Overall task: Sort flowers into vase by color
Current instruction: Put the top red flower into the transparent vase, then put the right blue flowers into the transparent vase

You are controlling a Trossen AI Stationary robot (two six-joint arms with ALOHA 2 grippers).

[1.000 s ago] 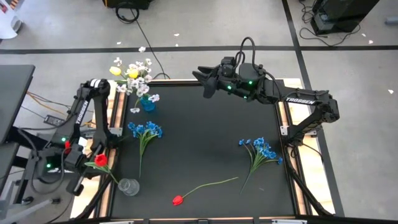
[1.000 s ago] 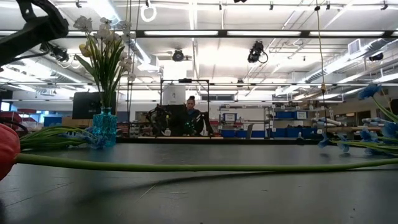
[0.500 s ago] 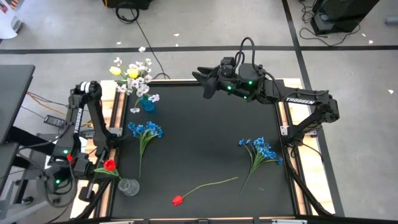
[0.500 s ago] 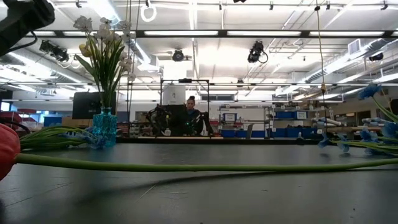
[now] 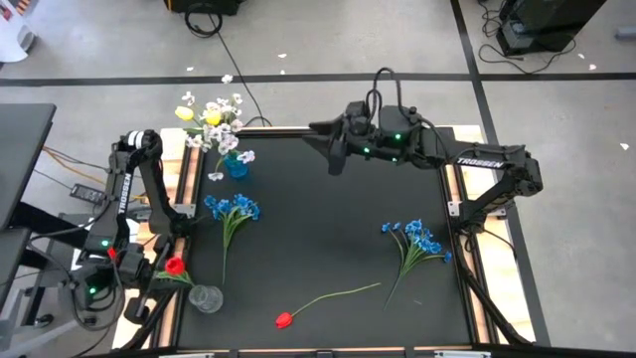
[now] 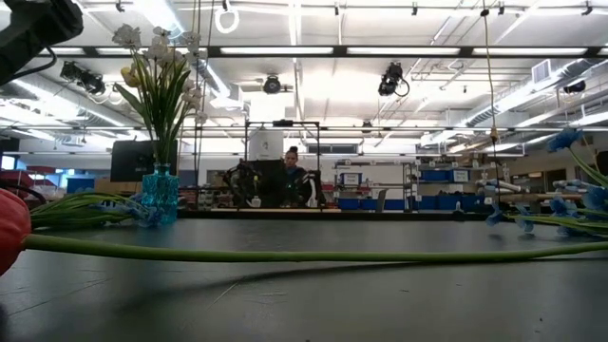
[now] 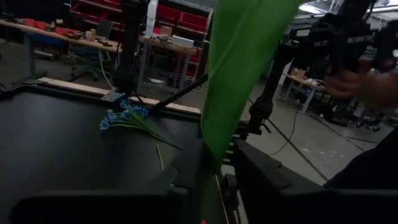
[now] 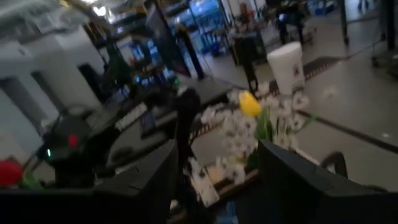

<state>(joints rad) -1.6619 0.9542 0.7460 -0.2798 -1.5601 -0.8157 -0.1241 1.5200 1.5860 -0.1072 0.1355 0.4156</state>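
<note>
Between the left claw's [image 5: 159, 273] jaws, a red tulip [image 5: 176, 266].

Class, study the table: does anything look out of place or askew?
Yes. A clear glass vase stands upright at the table's left edge, beside the red tulip in the left pincer. White petals litter the floor beyond the table.
</note>
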